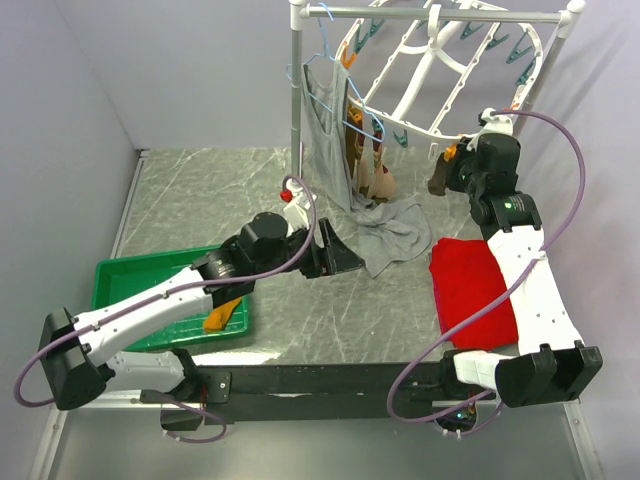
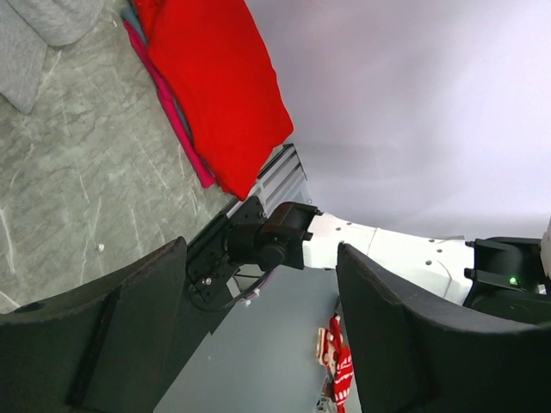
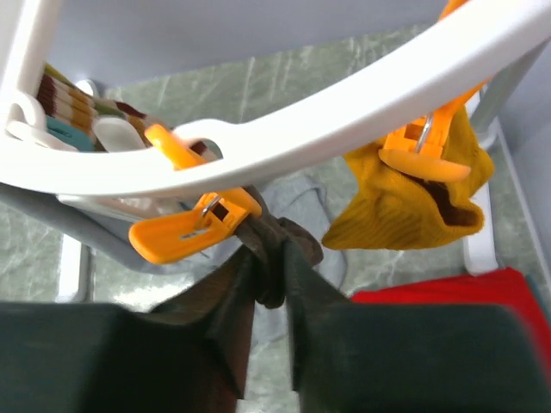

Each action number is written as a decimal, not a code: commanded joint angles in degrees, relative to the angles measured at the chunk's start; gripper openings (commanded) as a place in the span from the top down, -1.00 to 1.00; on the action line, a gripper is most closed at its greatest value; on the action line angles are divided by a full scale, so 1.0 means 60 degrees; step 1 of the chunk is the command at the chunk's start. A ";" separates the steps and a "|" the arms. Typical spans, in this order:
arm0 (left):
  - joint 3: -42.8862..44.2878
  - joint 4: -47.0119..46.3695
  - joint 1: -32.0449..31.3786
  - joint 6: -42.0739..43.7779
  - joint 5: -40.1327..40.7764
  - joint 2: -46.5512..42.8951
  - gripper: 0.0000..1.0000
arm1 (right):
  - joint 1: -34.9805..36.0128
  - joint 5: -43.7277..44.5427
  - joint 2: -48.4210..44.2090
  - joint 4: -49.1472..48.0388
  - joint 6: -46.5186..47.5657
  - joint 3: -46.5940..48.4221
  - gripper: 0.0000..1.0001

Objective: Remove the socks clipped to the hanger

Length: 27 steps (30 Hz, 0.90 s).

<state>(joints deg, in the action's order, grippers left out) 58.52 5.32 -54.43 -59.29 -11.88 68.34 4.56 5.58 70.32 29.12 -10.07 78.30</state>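
Right wrist, orange clip above pinched brown sock

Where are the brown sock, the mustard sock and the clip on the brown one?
brown sock (image 3: 275, 245): right wrist view, bunched top just below the clip.
mustard sock (image 3: 405, 211): right wrist view, middle of the fabric.
orange clip (image 3: 191, 225): right wrist view, lower handle.

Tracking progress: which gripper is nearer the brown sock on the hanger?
Right. The right gripper grips the brown sock under its orange clip; the left gripper sits open, high over the table.
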 commanded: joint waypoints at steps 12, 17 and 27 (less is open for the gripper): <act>0.2780 -0.0784 -0.0068 0.1486 0.0646 0.2333 -0.99 | -0.0071 -0.1515 -0.0178 0.1179 -0.0871 0.1230 1.00; 0.4058 -0.1662 0.0020 0.2234 0.0998 0.4384 -0.93 | -0.0057 -0.1692 -0.0075 0.2162 -0.0710 0.2081 1.00; 0.5376 -0.4665 -0.0068 0.3303 0.1789 0.6905 -0.93 | -0.0071 -0.2542 -0.0031 0.2587 -0.0842 0.2287 1.00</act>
<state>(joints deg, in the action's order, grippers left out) 85.67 -11.14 -54.39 -45.12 -3.68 106.83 4.47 -7.49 70.39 43.70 -14.96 90.02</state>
